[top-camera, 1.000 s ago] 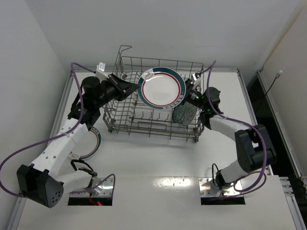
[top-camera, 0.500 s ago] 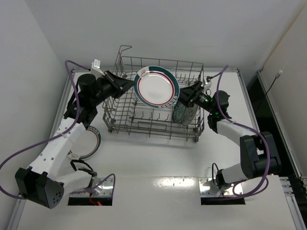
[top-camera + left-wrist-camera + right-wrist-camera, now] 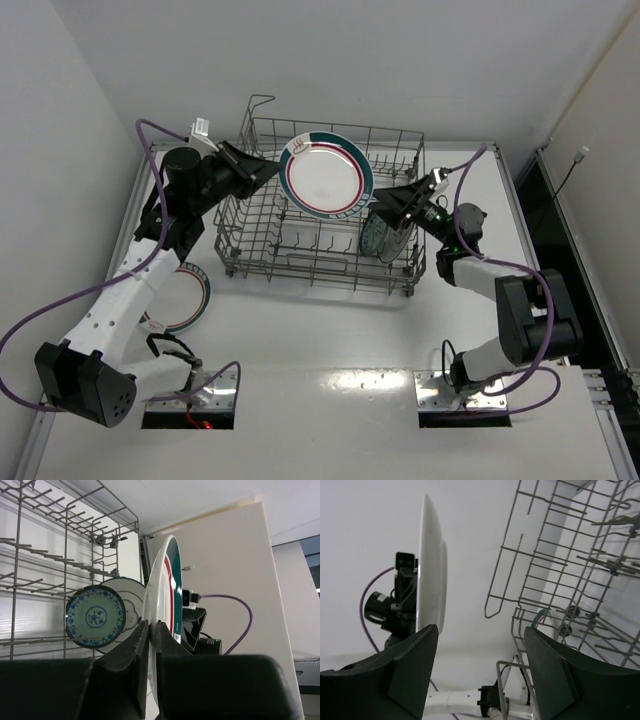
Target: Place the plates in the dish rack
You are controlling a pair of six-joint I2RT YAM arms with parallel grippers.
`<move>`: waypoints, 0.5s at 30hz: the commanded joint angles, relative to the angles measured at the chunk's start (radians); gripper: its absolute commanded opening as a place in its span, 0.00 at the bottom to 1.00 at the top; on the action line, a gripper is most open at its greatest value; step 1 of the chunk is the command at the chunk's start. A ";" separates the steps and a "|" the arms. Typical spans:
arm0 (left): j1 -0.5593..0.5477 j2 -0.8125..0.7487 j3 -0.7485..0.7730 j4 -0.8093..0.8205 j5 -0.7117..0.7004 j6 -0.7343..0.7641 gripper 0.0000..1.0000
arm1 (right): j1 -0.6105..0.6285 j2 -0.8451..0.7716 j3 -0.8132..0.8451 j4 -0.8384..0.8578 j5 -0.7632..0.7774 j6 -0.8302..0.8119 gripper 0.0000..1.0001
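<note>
My left gripper point(image 3: 272, 172) is shut on the left rim of a large white plate with a green-and-red band point(image 3: 322, 177) and holds it nearly flat above the dish rack point(image 3: 318, 272). In the left wrist view the plate point(image 3: 166, 590) is edge-on between my fingers point(image 3: 136, 645). My right gripper point(image 3: 382, 203) is open and empty just right of the plate, apart from it. A teal plate point(image 3: 95, 616) and a pale grey plate point(image 3: 131, 602) stand in the rack's right end point(image 3: 385, 238). The second banded plate point(image 3: 185, 305) lies on the table at the left, partly under my left arm.
The rack's raised handle loop point(image 3: 258, 103) is at its back left corner. In the right wrist view the held plate point(image 3: 431, 575) is on the left and the rack's wires point(image 3: 560, 565) on the right. White walls enclose the table on three sides.
My right gripper has let go of the banded plate's right rim and drawn back to the right. My left gripper keeps the plate and has shifted it slightly left and up.
</note>
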 commanded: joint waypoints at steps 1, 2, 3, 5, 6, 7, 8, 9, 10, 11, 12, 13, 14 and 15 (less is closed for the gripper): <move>0.012 -0.015 0.037 0.077 0.006 -0.016 0.00 | -0.013 0.047 -0.056 0.305 0.015 0.118 0.68; 0.012 -0.015 0.037 0.077 0.006 -0.016 0.00 | -0.013 0.061 -0.056 0.334 0.015 0.144 0.68; 0.012 -0.015 0.037 0.077 0.006 -0.016 0.00 | -0.013 0.075 -0.056 0.365 0.015 0.159 0.68; 0.012 -0.015 0.037 0.077 0.006 -0.016 0.00 | -0.013 0.116 -0.056 0.466 0.015 0.213 0.68; 0.012 -0.015 0.037 0.077 0.006 -0.016 0.00 | -0.013 0.130 -0.056 0.498 0.029 0.230 0.68; 0.012 -0.015 0.037 0.077 0.006 -0.016 0.00 | -0.013 0.141 -0.056 0.530 0.029 0.245 0.68; 0.012 -0.015 0.037 0.077 0.006 -0.016 0.00 | -0.003 0.152 -0.056 0.585 0.043 0.259 0.69; 0.012 -0.015 0.037 0.077 0.006 -0.016 0.00 | -0.003 0.161 -0.056 0.607 0.052 0.271 0.69; 0.012 -0.015 0.037 0.077 0.006 -0.016 0.00 | -0.003 0.173 -0.056 0.621 0.052 0.283 0.69; 0.012 -0.015 0.028 0.077 0.006 -0.016 0.00 | -0.003 0.173 -0.056 0.641 0.052 0.284 0.69; 0.012 -0.015 0.027 0.077 0.006 -0.016 0.00 | -0.003 0.182 -0.056 0.641 0.052 0.293 0.69; 0.012 -0.015 0.027 0.077 0.006 -0.016 0.00 | -0.003 0.183 -0.056 0.653 0.052 0.293 0.69; 0.012 -0.015 0.027 0.077 0.006 -0.016 0.00 | -0.003 0.183 -0.056 0.663 0.052 0.293 0.69; 0.012 -0.015 0.027 0.086 0.006 -0.016 0.00 | -0.003 0.183 -0.056 0.673 0.061 0.302 0.69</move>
